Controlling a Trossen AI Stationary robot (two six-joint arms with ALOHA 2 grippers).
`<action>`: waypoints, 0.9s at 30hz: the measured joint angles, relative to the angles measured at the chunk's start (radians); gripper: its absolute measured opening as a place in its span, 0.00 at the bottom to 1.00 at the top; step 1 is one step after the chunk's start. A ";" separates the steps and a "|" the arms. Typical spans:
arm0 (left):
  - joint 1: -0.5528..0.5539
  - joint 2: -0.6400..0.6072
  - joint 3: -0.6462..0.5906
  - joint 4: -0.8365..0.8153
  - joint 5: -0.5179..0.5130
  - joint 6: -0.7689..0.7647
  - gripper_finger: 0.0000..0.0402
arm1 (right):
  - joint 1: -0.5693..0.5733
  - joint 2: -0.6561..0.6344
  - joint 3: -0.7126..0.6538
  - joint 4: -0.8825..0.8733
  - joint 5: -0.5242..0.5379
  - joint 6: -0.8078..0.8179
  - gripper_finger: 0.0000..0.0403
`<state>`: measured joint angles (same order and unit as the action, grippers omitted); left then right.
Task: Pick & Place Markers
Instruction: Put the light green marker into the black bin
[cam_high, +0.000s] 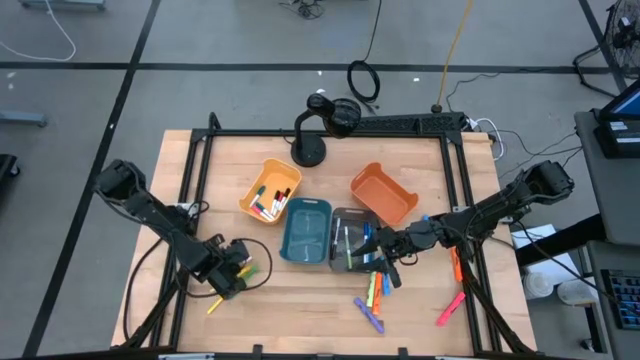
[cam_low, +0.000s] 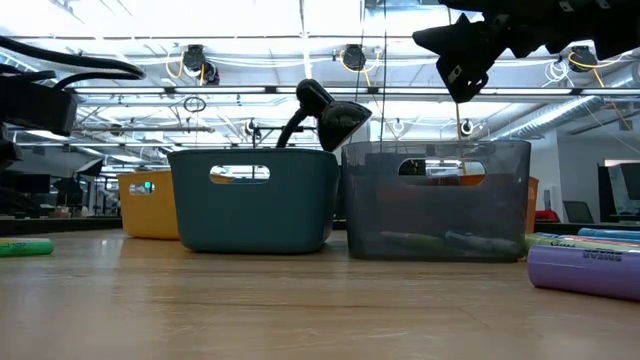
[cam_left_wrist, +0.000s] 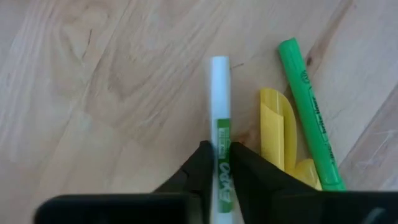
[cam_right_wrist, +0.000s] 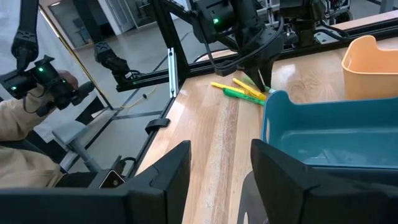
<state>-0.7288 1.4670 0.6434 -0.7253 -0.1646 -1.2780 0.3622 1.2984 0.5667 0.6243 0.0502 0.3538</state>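
The left gripper (cam_left_wrist: 219, 163) was down low on the table (cam_high: 300, 300), near its front left corner, and it pinched a white marker (cam_left_wrist: 219, 118) (with a green label). A yellow marker (cam_left_wrist: 278, 127) and a green marker (cam_left_wrist: 309, 112) lay just beside it. The right gripper (cam_right_wrist: 221, 165) hung open over the grey bin (cam_high: 350, 245).

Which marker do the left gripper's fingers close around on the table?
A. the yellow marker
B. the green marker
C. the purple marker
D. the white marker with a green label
D: in the left wrist view the left gripper has its two dark fingers pressed on either side of the white marker with a green label, while the green marker and the yellow marker lie free beside it.
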 joint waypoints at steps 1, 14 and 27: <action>0.000 -0.001 -0.007 0.001 0.000 -0.008 0.09 | 0.000 0.000 0.000 0.000 0.000 0.000 0.39; 0.001 -0.077 0.042 -0.062 -0.160 0.124 0.06 | 0.000 0.000 0.000 -0.001 0.002 0.000 0.39; -0.033 -0.255 0.157 0.328 -0.698 0.752 0.06 | 0.000 0.001 0.000 -0.004 0.088 -0.064 0.38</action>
<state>-0.7617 1.2122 0.8005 -0.3968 -0.8624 -0.5259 0.3622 1.2990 0.5667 0.6202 0.1382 0.2894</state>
